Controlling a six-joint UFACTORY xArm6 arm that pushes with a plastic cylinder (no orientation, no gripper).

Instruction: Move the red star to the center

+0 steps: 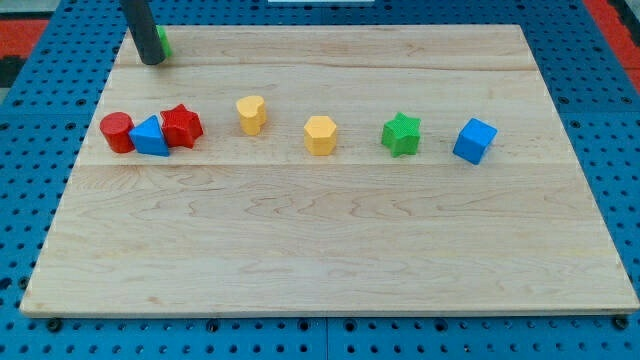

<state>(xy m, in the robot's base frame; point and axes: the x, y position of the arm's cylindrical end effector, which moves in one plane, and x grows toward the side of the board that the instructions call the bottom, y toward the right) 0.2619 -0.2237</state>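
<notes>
Bare wooden board (330, 270) fills most of the view's lower half, while my tip (151, 62), a plain rod with no jaws to open or close, sits at the top left against a green block (163, 42). Below it the red star (182, 126) touches the blue triangle (150, 137), itself beside the red cylinder (116, 131); a push from the left would likely drag both along.

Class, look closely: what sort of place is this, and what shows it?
Probably a robotics lab bench: a wooden board on blue pegboard, small blocks like the red star, and a dark rod's tip.

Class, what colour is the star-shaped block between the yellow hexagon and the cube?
Green: the green star block, clearest in the camera view.
</notes>
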